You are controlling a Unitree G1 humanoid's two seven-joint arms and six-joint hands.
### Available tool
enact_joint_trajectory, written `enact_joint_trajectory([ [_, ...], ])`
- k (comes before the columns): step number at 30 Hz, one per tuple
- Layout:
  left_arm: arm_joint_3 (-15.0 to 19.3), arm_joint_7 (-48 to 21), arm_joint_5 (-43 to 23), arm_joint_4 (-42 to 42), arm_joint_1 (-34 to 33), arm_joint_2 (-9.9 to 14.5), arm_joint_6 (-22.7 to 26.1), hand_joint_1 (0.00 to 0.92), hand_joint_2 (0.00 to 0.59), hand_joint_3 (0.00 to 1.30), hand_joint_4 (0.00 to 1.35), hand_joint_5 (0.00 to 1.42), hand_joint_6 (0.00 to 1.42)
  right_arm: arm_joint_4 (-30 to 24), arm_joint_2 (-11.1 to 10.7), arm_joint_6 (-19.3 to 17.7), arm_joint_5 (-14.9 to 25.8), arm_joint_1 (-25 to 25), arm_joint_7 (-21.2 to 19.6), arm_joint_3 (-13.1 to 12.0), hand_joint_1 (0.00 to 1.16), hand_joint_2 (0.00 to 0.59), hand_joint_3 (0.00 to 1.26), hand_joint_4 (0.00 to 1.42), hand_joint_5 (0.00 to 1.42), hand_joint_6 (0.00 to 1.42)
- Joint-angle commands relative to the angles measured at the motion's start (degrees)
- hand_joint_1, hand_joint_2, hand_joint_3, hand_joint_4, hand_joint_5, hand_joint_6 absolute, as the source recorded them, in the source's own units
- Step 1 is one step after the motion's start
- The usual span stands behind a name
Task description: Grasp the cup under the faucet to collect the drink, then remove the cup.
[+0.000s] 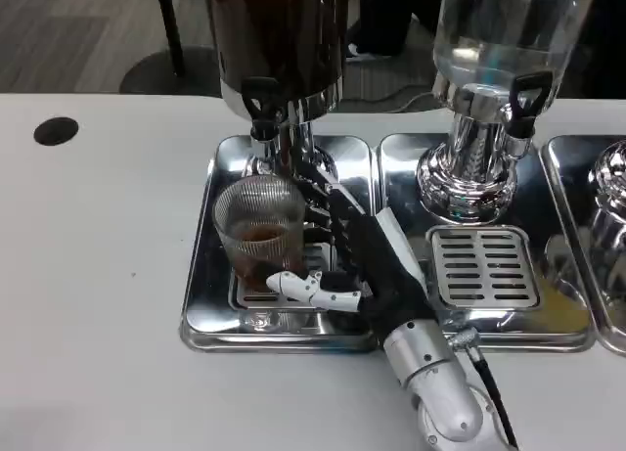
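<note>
At frame centre, the right hand (360, 260) wraps the cup (259, 226), apparently gripping it, below the dark dispenser's faucet (260, 104); brown drink (260, 238) sits inside.

From my seat, the dark drink dispenser (279, 40) behind the ribbed clear plastic cup (259, 231) is cut off by the top edge. The right hand (357, 255) covers the cup's right side; I cannot tell whether its fingers touch the cup.
</note>
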Motion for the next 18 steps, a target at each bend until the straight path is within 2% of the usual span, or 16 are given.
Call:
enact_joint_trajectory([
  [1,0.13,-0.82,-0.11,-0.08,-0.43,0.55,-0.31,0.0,0.005,0.0,0.0,0.0,0.0,1.1,0.39,-0.79,0.22,-1.51,-0.59,-0.24,1.02,0.145,0.1,0.14,0.23,0.28],
  [7,0.08,-1.08,0.11,-0.52,-0.64,0.47,-0.11,0.0,0.005,0.0,0.0,0.0,0.0,2.09,0.21,-0.96,0.3,-2.06,-0.79,-0.73,1.02,0.148,0.1,0.14,0.23,0.28],
  [18,0.15,-2.03,0.6,0.52,-3.63,2.56,0.9,0.0,0.005,0.0,0.0,0.0,0.0,3.35,-0.29,-1.46,0.51,-2.42,-1.39,-1.84,1.03,0.147,0.1,0.13,0.22,0.26],
])
